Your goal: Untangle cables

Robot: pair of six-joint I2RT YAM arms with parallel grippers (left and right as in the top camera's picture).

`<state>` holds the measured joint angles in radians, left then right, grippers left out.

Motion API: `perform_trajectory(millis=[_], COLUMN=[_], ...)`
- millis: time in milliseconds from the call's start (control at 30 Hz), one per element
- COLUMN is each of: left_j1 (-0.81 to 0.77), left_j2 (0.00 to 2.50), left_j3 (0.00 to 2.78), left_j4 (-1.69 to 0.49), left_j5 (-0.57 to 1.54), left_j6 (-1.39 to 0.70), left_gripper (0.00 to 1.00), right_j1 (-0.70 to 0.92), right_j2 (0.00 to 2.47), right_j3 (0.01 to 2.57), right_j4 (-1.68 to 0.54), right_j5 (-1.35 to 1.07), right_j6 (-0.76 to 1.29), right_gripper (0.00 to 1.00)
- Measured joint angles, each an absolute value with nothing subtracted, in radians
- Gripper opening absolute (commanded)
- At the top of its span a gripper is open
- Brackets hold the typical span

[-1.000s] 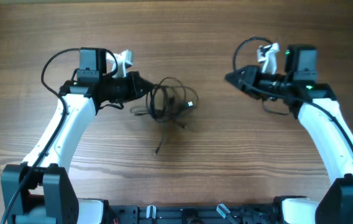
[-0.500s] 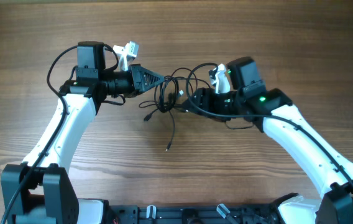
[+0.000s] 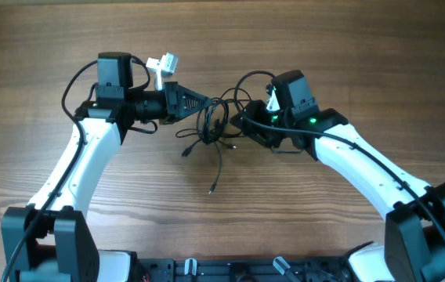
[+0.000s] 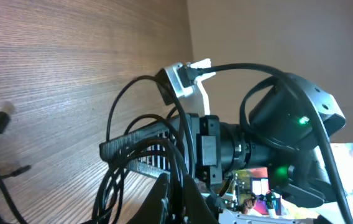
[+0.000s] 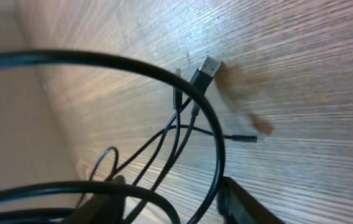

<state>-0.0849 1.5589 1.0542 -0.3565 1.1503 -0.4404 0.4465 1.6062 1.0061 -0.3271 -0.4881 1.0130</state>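
The cables (image 3: 213, 125) form a loose black tangle at the middle of the wooden table, and one plug end (image 3: 211, 188) trails toward the front. My left gripper (image 3: 200, 102) reaches in from the left, shut on strands at the tangle's upper left. In the left wrist view its jaws (image 4: 183, 200) pinch cable loops (image 4: 119, 127). My right gripper (image 3: 240, 127) sits against the tangle's right side. In the right wrist view its gripper (image 5: 173, 208) stands open, fingers (image 5: 245, 205) apart, with cable strands (image 5: 217, 130) passing between them. A USB plug (image 5: 209, 65) hangs above the wood beyond.
Bare wooden table (image 3: 348, 47) surrounds the tangle on all sides. Each arm carries its own thicker black wire loops (image 3: 74, 78) near the wrist. The right arm's body with a green light (image 4: 297, 120) fills the left wrist view just past the cables.
The right arm swung in from the far right to the tangle's right side. The left gripper shifted a little right with the bundle, and one cable end at the front moved a little right too.
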Motion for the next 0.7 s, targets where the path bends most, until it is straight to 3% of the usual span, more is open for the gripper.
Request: perform_trajectory(millis=[133, 333, 567, 700], left_j1=[-0.085, -0.085, -0.085, -0.085], left_j2=[1.559, 1.559, 1.559, 1.559], left_j3=[1.054, 1.054, 1.054, 1.054], left_j4=[-0.356, -0.356, -0.354, -0.354], left_j5=[1.151, 1.151, 1.151, 1.151], left_j6=[-0.448, -0.448, -0.47, -0.474], left_gripper=[0.04, 0.04, 0.04, 0.04], right_j1=[0.447, 0.473, 0.535, 0.54], right_j2=[1.607, 1.607, 1.607, 1.607], right_j3=[1.006, 1.006, 1.006, 1.006], right_j4=[-0.313, -0.313, -0.312, -0.311], right_j5=[-0.485, -0.476, -0.421, -0.405], right_j6=[1.039, 1.051, 1.108, 1.122], right_gripper=[0.28, 0.35, 0.19, 0.05])
